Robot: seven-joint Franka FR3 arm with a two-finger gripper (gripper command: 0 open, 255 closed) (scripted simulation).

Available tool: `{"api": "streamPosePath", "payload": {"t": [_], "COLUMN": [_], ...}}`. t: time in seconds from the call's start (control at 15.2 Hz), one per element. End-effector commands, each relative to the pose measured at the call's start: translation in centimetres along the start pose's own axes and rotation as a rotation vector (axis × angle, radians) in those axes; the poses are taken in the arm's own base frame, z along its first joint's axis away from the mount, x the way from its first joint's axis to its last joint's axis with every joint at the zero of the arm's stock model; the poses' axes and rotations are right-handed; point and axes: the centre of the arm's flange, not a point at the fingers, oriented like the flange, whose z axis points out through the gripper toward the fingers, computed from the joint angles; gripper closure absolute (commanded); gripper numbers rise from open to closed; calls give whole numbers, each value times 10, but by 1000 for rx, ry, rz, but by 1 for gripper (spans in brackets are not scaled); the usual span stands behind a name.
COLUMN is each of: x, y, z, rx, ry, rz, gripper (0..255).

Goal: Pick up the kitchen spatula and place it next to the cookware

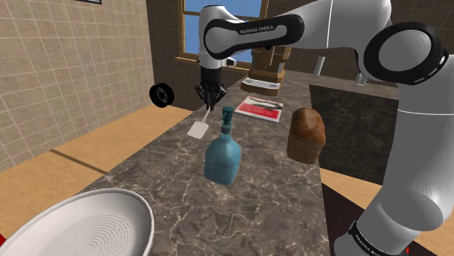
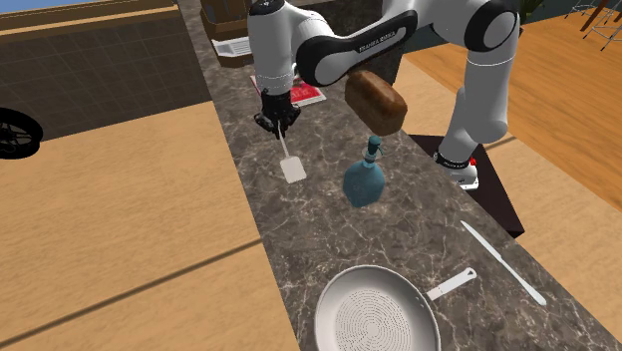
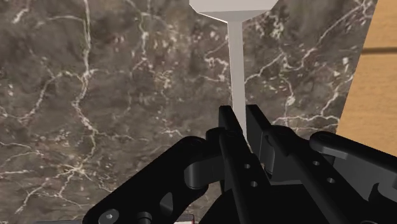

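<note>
Shoulder view: we see the claw (image 1: 212,98) clamped on the handle of the white spatula (image 1: 198,129), blade down over the worktop (image 1: 276,196), beyond the teal bottle (image 1: 222,156).
Second exterior view: spatula (image 2: 292,168) sits near the bottle (image 2: 364,182), on its worktop-edge side. The pan (image 2: 377,311) is well apart from the bottle.
Wrist view: claw (image 3: 239,109) pinches the handle from both sides. We can't tell if the blade touches the worktop.

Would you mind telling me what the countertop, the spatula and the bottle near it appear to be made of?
The countertop looks like dark polished stone, likely marble, going by its white veins. The spatula is plain matte off-white with no texture, so its material is unclear. The bottle is teal with a slight sheen, possibly glass.
</note>
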Motion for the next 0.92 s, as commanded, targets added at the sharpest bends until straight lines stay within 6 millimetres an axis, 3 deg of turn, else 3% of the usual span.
{"api": "streamPosePath", "payload": {"t": [0.0,0.13,0.86], "x": [1,2,-143], "y": [-1,0,13], "z": [-11,-19,-29], "rx": [0,0,0], "ry": [0,0,0], "rz": [0,0,0], "gripper": [255,255,255]}}
